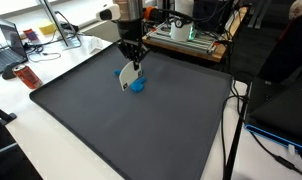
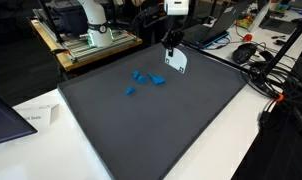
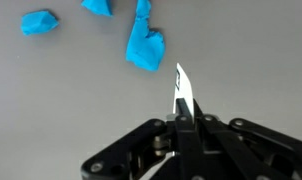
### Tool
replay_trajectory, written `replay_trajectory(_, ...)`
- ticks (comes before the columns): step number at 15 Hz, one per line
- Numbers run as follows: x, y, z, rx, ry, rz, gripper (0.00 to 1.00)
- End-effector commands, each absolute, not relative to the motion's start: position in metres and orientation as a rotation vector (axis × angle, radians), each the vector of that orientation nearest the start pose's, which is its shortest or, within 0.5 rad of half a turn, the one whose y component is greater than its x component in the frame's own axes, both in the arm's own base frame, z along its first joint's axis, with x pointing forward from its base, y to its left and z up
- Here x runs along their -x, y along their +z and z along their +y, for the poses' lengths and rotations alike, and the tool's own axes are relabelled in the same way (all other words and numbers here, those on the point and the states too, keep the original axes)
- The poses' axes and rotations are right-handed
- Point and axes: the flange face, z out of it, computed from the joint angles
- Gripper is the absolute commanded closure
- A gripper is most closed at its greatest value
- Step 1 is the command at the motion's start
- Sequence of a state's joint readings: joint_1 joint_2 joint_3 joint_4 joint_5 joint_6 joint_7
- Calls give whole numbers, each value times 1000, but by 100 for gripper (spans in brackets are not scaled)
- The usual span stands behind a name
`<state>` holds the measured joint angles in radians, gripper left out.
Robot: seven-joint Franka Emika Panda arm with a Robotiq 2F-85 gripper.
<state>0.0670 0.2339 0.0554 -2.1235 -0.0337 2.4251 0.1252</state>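
Dark mat [image 1: 141, 130], open laptop [image 1: 5, 45] off its corner, perhaps a red can [image 1: 28, 76] nearby, loose cables [image 2: 263, 72].

Arm [image 1: 131, 18] vertical — tool [image 3: 181, 120] pointing down, jaws clamped.

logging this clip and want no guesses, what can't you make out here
white card: edge-on in the wrist view, so its face is unreadable there, though it shows in both exterior views
blue pieces: too small and blurred to name; in an exterior view the card covers most; one is cut by the wrist view's top edge
gripper: pad contact hidden by its own dark body
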Motion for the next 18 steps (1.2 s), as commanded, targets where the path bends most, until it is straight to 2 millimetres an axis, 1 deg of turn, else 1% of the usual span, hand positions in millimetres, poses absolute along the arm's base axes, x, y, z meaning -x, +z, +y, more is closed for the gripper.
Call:
replay_trajectory(1, -573, 312, 82, 3044, 38, -157, 99)
replay_trajectory(5, -568, 315, 93, 3015, 134, -227, 99)
replay_trajectory(7, -571, 316, 91, 3040, 114, -187, 99)
replay_trajectory(8, -576, 317, 85, 3084, 9, -105, 99)
replay_trajectory(11, -581, 318, 65, 3086, -35, 2, 99)
replay_trajectory(14, -585, 319, 49, 3094, -68, 94, 99)
replay_trajectory(16, -589, 321, 43, 3094, -132, 185, 99)
replay_trajectory(18, -590, 318, 41, 3111, -172, 232, 99)
